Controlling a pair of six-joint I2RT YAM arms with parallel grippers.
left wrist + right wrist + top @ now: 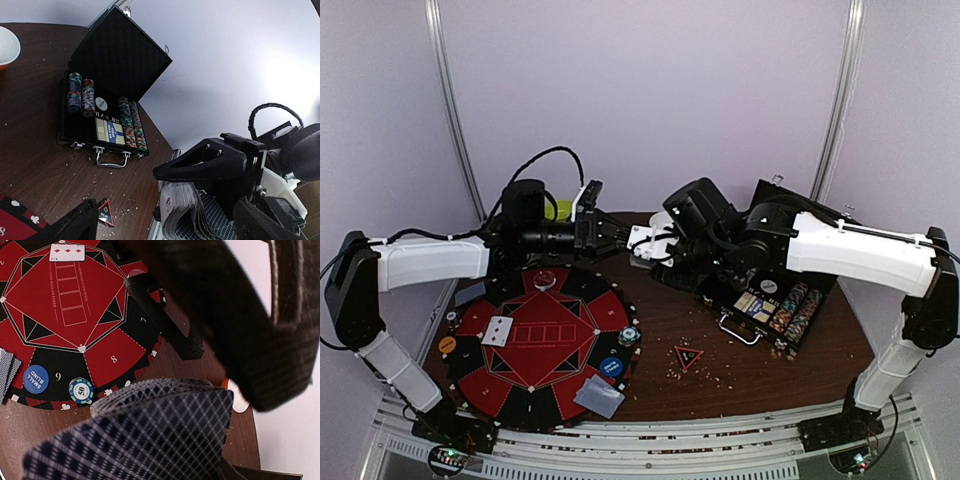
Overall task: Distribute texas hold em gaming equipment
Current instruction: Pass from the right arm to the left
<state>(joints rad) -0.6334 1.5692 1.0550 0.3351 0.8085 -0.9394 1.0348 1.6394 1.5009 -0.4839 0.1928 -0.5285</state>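
Observation:
My right gripper (645, 247) is shut on a fanned deck of grey-blue-backed playing cards (150, 430), held above the table behind the red and black mat (545, 340). The deck hides its fingers in the right wrist view. My left gripper (607, 232) is open, its jaws wide apart, right beside the deck (182, 210); my right gripper's finger (200, 162) lies over the cards' edge. On the mat lie a face-up card (497, 330), a blue button (611, 366), a striped chip (629, 336), an orange button (447, 344) and face-down cards (599, 397). A triangle marker (689, 357) lies on the bare wood.
The black chip case (775, 300) stands open at the right with rows of chips inside. A white and orange bowl (7, 47) sits behind the mat. Crumbs are scattered over the wood near the triangle marker.

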